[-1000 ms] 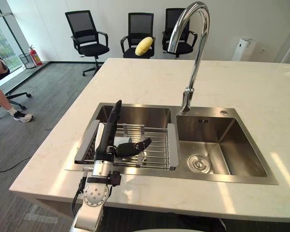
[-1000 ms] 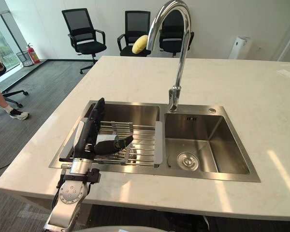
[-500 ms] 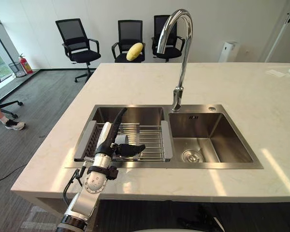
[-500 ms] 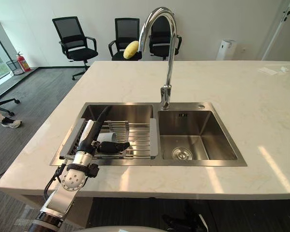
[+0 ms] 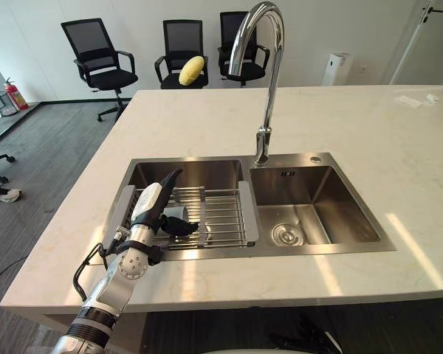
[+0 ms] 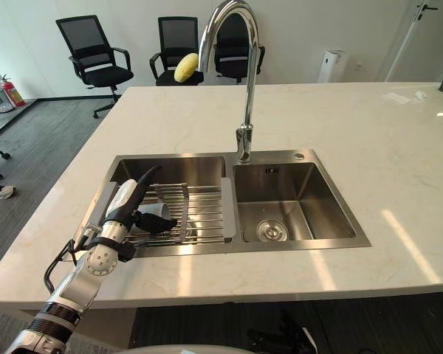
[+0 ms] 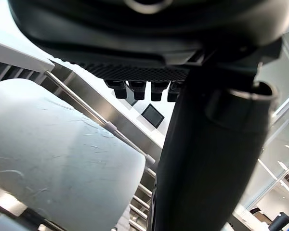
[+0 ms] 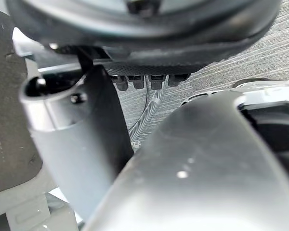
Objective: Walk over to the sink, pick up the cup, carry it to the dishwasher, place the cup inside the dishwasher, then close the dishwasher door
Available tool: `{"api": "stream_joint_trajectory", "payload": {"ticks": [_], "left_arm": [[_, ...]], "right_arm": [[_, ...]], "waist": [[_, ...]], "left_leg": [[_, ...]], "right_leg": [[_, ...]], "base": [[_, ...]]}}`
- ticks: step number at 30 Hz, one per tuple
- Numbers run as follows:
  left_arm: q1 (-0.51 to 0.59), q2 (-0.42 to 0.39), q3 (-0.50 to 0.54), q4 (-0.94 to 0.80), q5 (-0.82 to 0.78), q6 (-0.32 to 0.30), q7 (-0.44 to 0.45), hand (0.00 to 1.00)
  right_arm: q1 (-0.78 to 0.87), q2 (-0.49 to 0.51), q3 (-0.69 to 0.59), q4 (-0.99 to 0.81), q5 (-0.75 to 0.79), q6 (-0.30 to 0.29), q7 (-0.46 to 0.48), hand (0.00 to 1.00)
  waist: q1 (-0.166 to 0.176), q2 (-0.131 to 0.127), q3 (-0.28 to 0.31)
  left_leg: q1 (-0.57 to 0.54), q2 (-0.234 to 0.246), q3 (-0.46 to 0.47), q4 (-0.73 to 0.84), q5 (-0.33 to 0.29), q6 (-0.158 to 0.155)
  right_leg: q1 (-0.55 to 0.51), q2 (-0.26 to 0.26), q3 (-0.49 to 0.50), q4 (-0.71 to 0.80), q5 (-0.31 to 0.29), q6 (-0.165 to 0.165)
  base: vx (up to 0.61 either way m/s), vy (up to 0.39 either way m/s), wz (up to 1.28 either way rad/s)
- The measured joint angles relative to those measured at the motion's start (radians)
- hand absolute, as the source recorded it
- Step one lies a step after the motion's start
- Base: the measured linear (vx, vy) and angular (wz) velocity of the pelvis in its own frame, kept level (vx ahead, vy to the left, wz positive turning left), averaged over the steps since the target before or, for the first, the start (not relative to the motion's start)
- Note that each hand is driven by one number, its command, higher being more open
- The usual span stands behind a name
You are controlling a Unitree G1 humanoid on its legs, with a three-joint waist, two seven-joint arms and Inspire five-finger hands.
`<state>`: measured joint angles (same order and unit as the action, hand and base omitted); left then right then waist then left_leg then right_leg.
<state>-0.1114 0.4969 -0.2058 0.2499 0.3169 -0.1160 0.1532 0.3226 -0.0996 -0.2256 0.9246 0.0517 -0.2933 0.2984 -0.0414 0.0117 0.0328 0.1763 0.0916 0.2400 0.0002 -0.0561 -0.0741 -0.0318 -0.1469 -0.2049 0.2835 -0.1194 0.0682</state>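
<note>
Cup (image 7: 53, 163) lies on its side on the wire rack (image 5: 223, 218) across the left basin of the sink (image 5: 336, 214), pale and scuffed. Left hand (image 5: 149, 205) rests over it, fingers straight along the rack, thumb (image 7: 202, 159) stretched across beside the cup (touching or just shy, I cannot tell), nothing clasped. Right hand (image 8: 72, 144) hangs slack above grey carpet (image 8: 260, 53). Tall tap (image 5: 269, 81) arches over the pale counter (image 5: 354, 122)

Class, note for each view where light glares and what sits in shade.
Left eye view: sun patches glare on the countertop; the faucet shines. Right eye view: the sink walls mirror light. Left wrist view: the left hand is dark against a bright background, the cup lit.
</note>
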Motion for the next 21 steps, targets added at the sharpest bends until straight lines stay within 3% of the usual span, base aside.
{"api": "stream_joint_trajectory", "payload": {"ticks": [8,15,21], "left_arm": [[-0.001,0.035,0.004,0.000,-0.026,-0.048,-0.012,1.00],[-0.002,0.045,0.005,-0.025,-0.062,-0.069,-0.118,1.00],[-0.002,0.078,0.006,-0.065,-0.042,-0.068,-0.158,1.00]], "right_arm": [[0.003,-0.003,-0.001,0.000,-0.006,0.006,0.001,1.00],[0.000,0.000,-0.001,0.000,-0.007,0.006,0.002,1.00],[0.001,-0.001,-0.001,-0.002,-0.015,0.006,0.004,1.00]], "waist": [[0.001,-0.001,0.001],[0.005,-0.010,0.007],[0.012,-0.011,0.007]], "left_leg": [[0.001,-0.002,0.000,-0.003,0.000,0.000],[0.006,-0.005,-0.005,-0.008,0.000,0.001],[0.008,-0.005,-0.012,-0.008,0.001,0.001]], "right_leg": [[-0.001,-0.001,0.001,-0.001,-0.001,0.002],[0.004,-0.005,-0.004,-0.005,-0.001,0.004],[0.010,-0.006,-0.011,-0.005,-0.003,0.006]], "base": [[0.00,0.000,-0.01],[0.00,0.000,0.00],[0.00,-0.001,0.02]]}}
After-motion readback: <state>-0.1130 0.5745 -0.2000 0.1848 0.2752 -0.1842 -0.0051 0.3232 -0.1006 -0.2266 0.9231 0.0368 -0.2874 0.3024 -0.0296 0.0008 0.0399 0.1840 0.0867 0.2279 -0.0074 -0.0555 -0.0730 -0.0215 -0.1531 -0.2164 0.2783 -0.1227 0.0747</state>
